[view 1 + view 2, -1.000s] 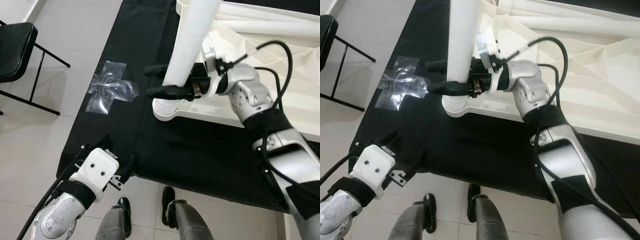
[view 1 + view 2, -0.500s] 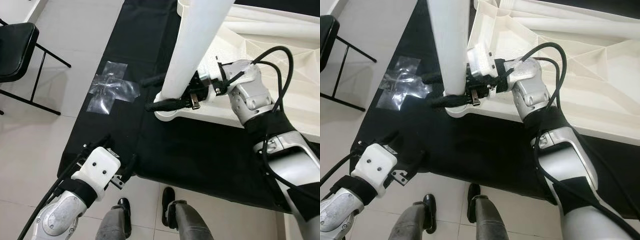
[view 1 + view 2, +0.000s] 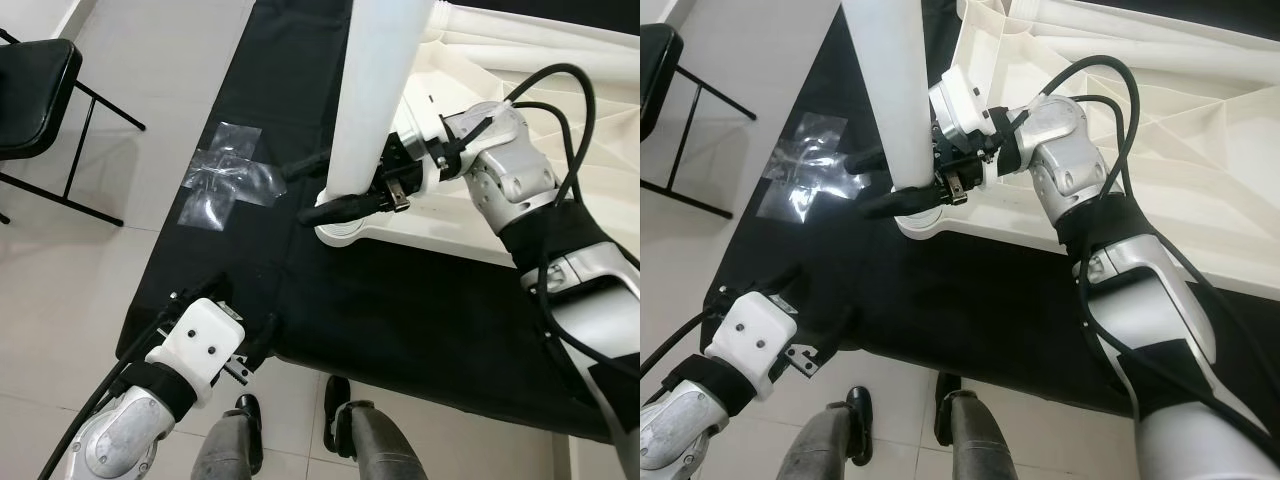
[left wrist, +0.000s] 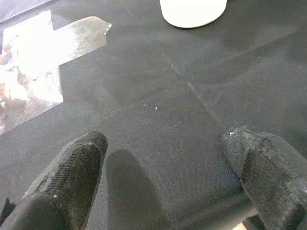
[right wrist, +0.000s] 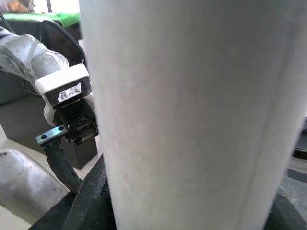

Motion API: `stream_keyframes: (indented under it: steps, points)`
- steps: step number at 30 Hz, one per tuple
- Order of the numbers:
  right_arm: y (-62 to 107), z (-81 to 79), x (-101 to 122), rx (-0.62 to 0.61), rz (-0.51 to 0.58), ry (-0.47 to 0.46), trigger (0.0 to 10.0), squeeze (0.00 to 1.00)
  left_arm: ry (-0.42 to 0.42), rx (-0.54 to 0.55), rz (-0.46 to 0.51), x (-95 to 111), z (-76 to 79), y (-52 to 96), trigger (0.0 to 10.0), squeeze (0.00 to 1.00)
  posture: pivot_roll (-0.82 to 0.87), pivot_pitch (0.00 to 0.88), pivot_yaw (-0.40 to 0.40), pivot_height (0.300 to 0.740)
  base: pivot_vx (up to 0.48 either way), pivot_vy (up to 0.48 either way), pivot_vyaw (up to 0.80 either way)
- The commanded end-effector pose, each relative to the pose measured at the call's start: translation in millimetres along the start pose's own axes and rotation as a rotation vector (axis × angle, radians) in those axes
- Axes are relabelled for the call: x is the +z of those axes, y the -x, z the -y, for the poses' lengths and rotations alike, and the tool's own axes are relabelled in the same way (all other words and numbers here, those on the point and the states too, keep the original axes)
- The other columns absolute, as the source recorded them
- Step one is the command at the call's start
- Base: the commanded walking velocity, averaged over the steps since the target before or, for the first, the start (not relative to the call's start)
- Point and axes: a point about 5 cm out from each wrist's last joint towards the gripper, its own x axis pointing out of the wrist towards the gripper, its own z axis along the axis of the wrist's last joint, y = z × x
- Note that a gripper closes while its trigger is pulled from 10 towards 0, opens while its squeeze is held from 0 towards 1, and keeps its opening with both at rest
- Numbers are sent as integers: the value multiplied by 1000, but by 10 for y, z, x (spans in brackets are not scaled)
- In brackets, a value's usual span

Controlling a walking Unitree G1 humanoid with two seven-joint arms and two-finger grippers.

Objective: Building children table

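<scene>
white table leg [image 3: 375,90] stood near upright, foot in corner socket of upturned tabletop [image 3: 1160,90], right gripper [image 3: 335,185] jaws clamped around leg's base, left gripper [image 4: 163,158] jaws spread wide, empty, over black cloth [image 3: 400,310]

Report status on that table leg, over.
Right gripper clamped around white table leg, upright in the corner socket of the tabletop. Left gripper open, idle over black cloth. Clear tape lies apart.

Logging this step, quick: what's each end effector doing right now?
Left end effector: open, empty, over the black cloth.
Right end effector: shut on the white leg.
</scene>
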Motion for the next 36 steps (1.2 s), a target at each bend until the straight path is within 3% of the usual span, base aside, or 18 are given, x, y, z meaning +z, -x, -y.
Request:
stream_keyframes:
  steps: [1, 13, 25, 32, 36]
  points:
    - [-111, -118, -305, 65, -24, -134, 10000, 0, 24, -59, -141, -199, 109, 88, 10000, 0, 224, 552, -60, 740, 0, 0, 0]
    - [-156, -133, -304, 82, 14, -133, 10000, 0, 17, -51, -181, -180, 82, 233, 10000, 0, 266, 592, -44, 740, 0, 0, 0]
    - [-214, -82, -316, 92, -51, -82, 10000, 0, 14, -43, -191, -162, 81, 231, 10000, 0, 249, 596, -60, 740, 0, 0, 0]
    - [-124, -91, -355, 49, -63, -72, 10000, 0, 16, -38, -182, -164, 84, 200, 10000, 0, 226, 582, -71, 740, 0, 0, 0]
    - [21, -92, -453, -88, -123, -119, 10000, 0, 19, -38, -171, -167, 89, 160, 10000, 0, 192, 562, -87, 740, 0, 0, 0]
